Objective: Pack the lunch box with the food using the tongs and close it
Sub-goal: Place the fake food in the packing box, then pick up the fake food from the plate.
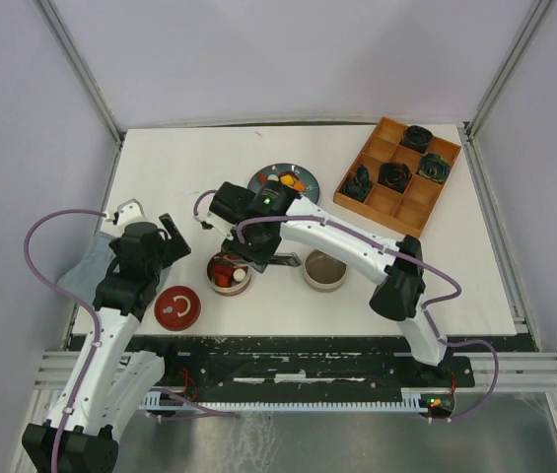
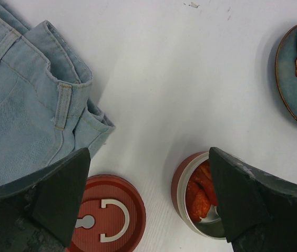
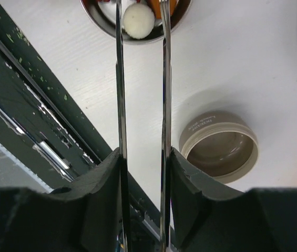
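Tongs: thin springy steel, slick, so your squeeze belonged mid-arm, and that's where it was. Right gripper was clamped narrow on both arms, which ran straight out from its fingers. The tips stood apart inside the lunch box, by the table's near edge, left of centre. White piece, light and likely to roll, lay to the near right of the tips. Left gripper hung wide open and empty beside the box.

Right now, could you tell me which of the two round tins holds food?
The red-sided tin, under the tongs; the beige tin beside it sits empty.
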Tool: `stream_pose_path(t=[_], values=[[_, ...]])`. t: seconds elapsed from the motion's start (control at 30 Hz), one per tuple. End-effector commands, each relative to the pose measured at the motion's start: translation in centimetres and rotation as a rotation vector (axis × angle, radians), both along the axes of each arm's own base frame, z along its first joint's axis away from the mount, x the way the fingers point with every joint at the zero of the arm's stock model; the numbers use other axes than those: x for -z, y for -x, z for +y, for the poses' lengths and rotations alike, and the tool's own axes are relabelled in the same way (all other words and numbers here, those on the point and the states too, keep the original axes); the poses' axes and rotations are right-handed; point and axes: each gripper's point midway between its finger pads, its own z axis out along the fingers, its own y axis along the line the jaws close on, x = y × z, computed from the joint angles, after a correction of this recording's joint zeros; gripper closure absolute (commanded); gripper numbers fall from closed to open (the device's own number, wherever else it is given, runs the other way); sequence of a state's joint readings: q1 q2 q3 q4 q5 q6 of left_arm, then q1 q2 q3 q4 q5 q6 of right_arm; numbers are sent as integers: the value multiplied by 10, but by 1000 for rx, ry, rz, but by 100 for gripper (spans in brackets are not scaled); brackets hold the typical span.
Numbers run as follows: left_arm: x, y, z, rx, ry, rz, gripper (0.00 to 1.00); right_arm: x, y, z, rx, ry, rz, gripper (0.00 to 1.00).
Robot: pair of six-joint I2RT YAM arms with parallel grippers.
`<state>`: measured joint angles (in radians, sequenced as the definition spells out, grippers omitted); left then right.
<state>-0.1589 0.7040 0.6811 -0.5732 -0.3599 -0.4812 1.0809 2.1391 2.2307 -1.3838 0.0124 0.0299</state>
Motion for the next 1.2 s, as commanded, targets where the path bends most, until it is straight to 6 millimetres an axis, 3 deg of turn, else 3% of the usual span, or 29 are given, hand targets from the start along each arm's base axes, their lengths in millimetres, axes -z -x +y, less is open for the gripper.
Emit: stream_pose_path(t=[0.0,0.2,0.37,0.57,0.73,1.17], values=[[-13,-6,1,-4,2,-58,0,-80,-20,7,79,-242,-185,54],[-16,-5,3,-14,0,-70,0,-88,-61,-30,279,-253,-272,53],[-16,-5,3,-15,2,-72,0,-76,-92,-70,468,-246,-248,52],[-16,-5,3,-13,2,-73,0,-56,-116,-108,615,-204,-221,51],[-16,-5,3,-13,1,-72,0,-44,-127,-121,660,-182,-209,51],[-15,-5,2,-12,0,-67,0,-17,-153,-131,683,-104,-206,49]])
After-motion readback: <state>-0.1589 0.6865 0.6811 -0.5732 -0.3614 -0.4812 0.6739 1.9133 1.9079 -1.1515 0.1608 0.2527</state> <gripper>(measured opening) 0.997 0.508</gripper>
